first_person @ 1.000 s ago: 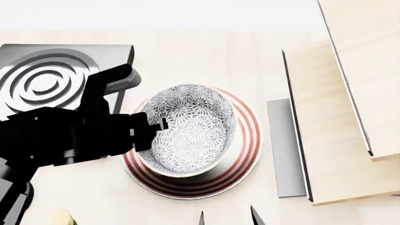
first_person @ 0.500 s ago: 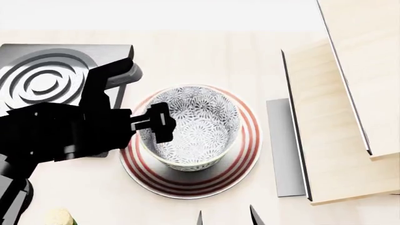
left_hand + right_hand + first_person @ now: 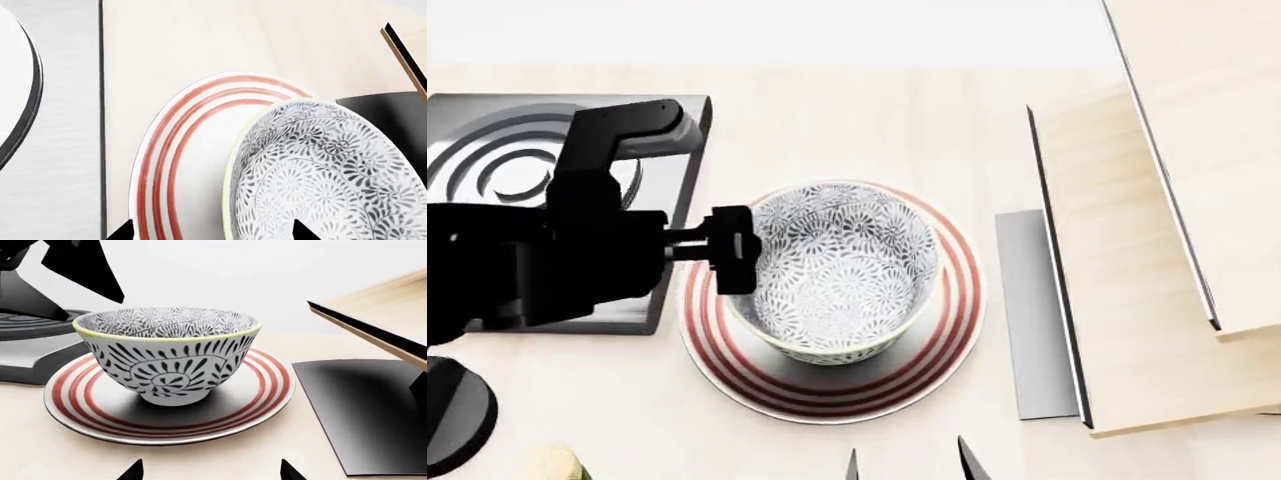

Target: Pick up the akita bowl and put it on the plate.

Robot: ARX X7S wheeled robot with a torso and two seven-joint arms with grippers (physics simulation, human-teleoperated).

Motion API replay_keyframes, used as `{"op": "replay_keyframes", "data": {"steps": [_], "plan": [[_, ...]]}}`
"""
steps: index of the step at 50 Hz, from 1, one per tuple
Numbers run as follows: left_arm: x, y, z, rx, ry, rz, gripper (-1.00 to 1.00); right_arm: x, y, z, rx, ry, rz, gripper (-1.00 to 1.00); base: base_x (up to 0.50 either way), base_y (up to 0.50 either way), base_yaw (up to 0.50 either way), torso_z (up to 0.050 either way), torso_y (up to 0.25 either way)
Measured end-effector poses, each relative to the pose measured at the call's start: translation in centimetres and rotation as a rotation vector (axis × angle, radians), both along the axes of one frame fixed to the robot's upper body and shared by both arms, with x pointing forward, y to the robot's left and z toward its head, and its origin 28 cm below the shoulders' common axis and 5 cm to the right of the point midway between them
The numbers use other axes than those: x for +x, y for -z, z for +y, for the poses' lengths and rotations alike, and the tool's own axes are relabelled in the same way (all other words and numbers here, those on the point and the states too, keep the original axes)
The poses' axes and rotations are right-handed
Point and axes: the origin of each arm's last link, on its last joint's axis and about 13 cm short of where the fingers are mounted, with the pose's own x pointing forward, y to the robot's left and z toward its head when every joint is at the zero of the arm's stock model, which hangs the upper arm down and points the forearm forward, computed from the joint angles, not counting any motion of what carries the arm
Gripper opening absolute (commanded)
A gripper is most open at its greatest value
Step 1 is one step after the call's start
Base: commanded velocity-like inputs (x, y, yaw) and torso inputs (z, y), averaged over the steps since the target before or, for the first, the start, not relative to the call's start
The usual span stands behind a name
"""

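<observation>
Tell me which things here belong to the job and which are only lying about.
Job: akita bowl, standing on the plate; left tool, beside the bowl.
Lying about: stove burner, grey mat, wooden boards.

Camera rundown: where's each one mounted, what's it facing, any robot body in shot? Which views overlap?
Head view: on the head, looking down at the akita bowl on the plate; left gripper and arm visible.
Left wrist view: near the left gripper, close on bowl and plate rim; only fingertips show.
Right wrist view: near the right gripper, low side look at the bowl; fingertips show.
All three share bowl and plate.
</observation>
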Motion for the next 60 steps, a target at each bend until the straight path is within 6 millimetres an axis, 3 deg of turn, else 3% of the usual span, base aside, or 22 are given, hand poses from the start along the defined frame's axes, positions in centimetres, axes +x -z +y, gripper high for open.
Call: {"op": "replay_keyframes", "data": {"steps": [16, 26, 37, 47, 60], "plan": [[-2.6, -3.0, 2.2, 0.046, -0.050, -0.142, 1.00, 0.0, 0.0, 0.0, -0.002, 0.001, -0.001, 1.00, 0.00, 0.00, 0.00, -0.001, -0.003], [-5.4, -5.7, 4.5, 0.052, -0.123, -0.267, 1.00, 0.0, 0.0, 0.1, -0.007, 0.006, -0.005, 1.00, 0.00, 0.00, 0.00, -0.002, -0.003], [-8.4, -7.0, 6.9, 0.078, -0.212, -0.393, 1.00, -0.1, -0.1, 0.1, -0.012, 0.010, -0.004, 1.00, 0.00, 0.00, 0.00, -0.001, -0.002], [-11.6, -6.3, 8.5, 0.100, -0.282, -0.500, 1.00, -0.6, -0.7, -0.6, -0.042, 0.041, 0.003, 1.00, 0.00, 0.00, 0.00, 0.000, -0.001], [-14.8, -3.9, 10.1, 0.118, -0.357, -0.579, 1.00, -0.8, -6.3, -2.5, -0.083, 0.132, -0.135, 1.00, 0.00, 0.00, 0.00, 0.000, 0.000]]}}
